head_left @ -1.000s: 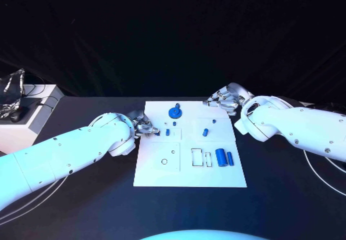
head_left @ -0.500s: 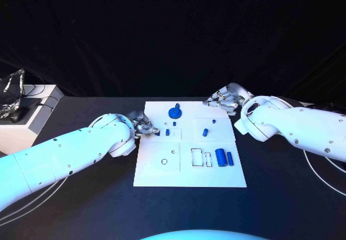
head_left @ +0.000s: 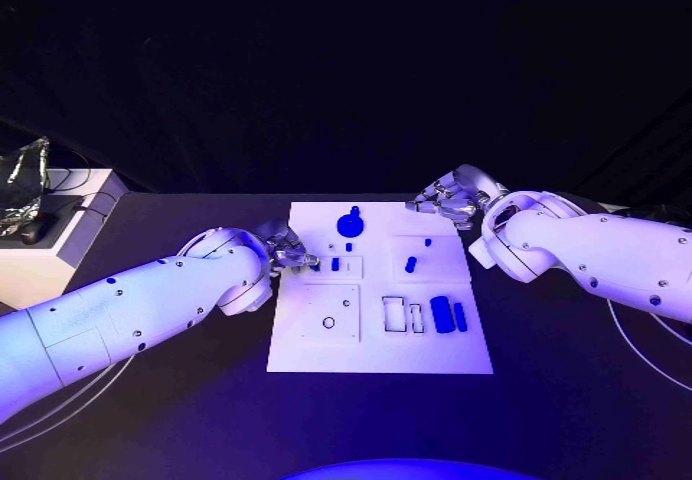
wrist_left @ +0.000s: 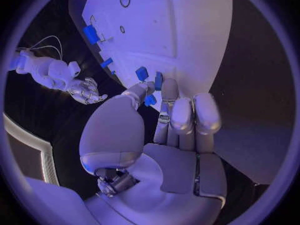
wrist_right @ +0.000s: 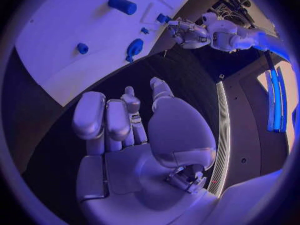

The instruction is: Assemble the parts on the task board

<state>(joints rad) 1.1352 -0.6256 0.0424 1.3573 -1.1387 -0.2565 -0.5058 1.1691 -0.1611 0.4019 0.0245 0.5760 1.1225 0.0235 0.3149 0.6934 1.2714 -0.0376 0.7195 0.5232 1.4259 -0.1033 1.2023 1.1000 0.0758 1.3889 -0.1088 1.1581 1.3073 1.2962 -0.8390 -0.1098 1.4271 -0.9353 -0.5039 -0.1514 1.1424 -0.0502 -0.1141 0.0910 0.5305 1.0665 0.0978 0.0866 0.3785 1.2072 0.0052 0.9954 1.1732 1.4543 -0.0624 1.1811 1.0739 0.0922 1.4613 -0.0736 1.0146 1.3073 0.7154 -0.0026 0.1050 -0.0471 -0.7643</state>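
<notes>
No movement: left hand (head_left: pixel 293 254) remains at the task board's (head_left: pixel 378 350) left edge, parts unshifted.

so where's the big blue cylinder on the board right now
In the head view the big blue cylinder lies on the task board toward its right edge, between a slimmer blue bar and two empty rectangular slots.

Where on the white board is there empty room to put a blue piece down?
The task board is bare along its near edge, below the small ring and the two blue cylinders. It is crowded up by the left hand.
</notes>
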